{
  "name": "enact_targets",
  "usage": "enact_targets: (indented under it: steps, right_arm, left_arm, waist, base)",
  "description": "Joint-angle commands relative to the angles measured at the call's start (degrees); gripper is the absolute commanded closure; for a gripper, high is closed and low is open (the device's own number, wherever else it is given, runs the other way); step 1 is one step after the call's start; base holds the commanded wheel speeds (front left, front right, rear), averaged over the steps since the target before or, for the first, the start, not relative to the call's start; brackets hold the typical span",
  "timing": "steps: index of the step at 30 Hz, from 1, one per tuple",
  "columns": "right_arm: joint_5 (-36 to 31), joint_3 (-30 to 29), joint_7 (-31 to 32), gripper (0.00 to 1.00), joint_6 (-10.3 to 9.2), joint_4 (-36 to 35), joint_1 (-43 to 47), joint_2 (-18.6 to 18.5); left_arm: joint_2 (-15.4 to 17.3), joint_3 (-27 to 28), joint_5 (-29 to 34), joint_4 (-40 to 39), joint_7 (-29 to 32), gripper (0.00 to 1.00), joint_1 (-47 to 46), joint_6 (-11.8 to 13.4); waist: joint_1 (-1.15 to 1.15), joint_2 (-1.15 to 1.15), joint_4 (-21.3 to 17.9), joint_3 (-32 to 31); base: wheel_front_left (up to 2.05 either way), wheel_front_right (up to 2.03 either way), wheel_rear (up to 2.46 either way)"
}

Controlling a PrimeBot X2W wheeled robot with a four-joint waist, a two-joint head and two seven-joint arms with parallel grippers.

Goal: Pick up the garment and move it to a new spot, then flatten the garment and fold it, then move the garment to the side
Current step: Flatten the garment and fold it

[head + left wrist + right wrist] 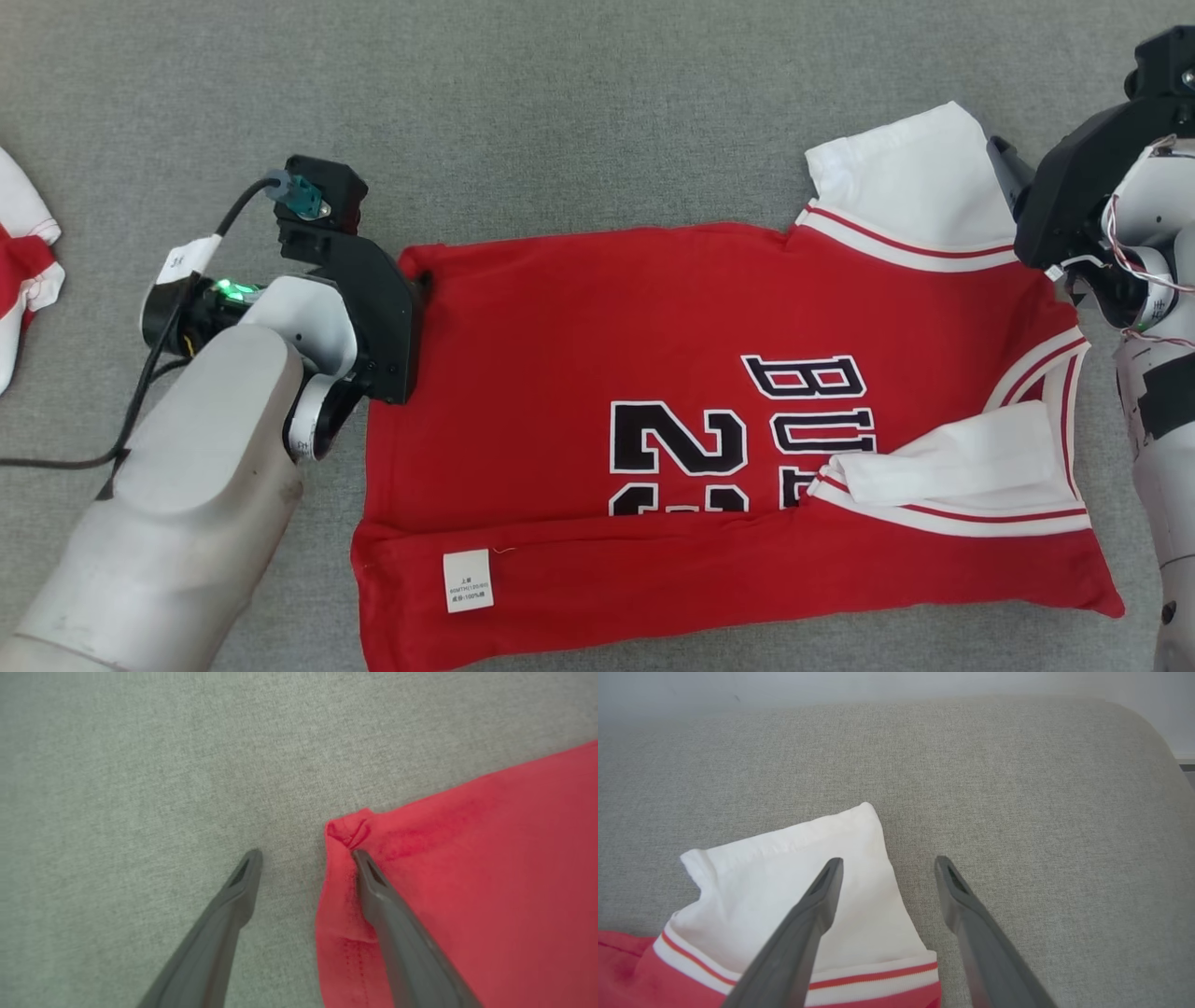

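Note:
The garment (579, 355), a red jersey with black lettering and white sleeves, lies spread on the grey cushioned surface (579, 112). Its near hem is folded up, showing a white label (467, 581). My left gripper (415, 285) stands at its far left corner. In the left wrist view the left gripper (306, 856) is open, one finger (373, 891) over the red corner (348, 830), the other over grey cloth. My right gripper (1008, 173) is beside the far white sleeve (910, 177). Seen from the right wrist, the right gripper (888, 862) is open astride the sleeve's (794, 858) edge.
Another red and white garment (23, 271) lies at the left edge of the head view. A black cable (140, 373) runs along my left arm. The surface's rounded far corner (1148, 728) and a pale wall (878, 686) show beyond the right gripper.

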Motion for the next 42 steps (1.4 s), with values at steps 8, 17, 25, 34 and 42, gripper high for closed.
enact_targets:
  steps: [8, 17, 25, 34, 42]
  right_arm:
    - [1.0, 1.7, -1.3, 0.0, -0.13, 2.4, -2.3, 0.9]
    - [1.6, 2.8, -1.4, 0.0, -0.13, 4.7, -5.2, -0.1]
    - [0.6, 0.7, -2.1, 0.0, -0.13, 8.8, -7.8, 0.1]
    - [0.3, 0.5, -2.6, 0.0, -0.13, 13.3, -8.5, 0.5]
    - [-0.2, 1.6, -1.2, 0.27, -0.12, 16.1, -9.8, 0.2]
  left_arm:
    - [0.9, -1.8, 1.5, 3.0, 1.4, 0.42, -2.5, -1.1]
    - [0.3, 0.1, -0.8, 4.0, 2.2, 1.0, -4.6, -0.5]
    - [1.0, 2.4, -3.7, 2.7, 0.8, 1.0, -4.4, -0.5]
    - [0.5, 1.9, -3.4, 0.6, -0.5, 1.0, -3.9, -0.1]
    - [-0.2, 1.9, -3.9, -0.4, -1.8, 1.0, -3.2, 0.2]
  waist:
    - [-0.01, -0.01, -1.3, 1.4]
    - [-0.01, -0.01, -1.4, 2.6]
    - [-0.01, -0.01, 0.6, 4.3]
    - [-0.01, -0.01, 2.6, 5.2]
    - [-0.01, -0.01, 3.3, 5.7]
  base:
    - [0.0, 0.0, 0.0]
    - [0.0, 0.0, 0.0]
    - [0.0, 0.0, 0.0]
    - [0.0, 0.0, 0.0]
    - [0.0, 0.0, 0.0]
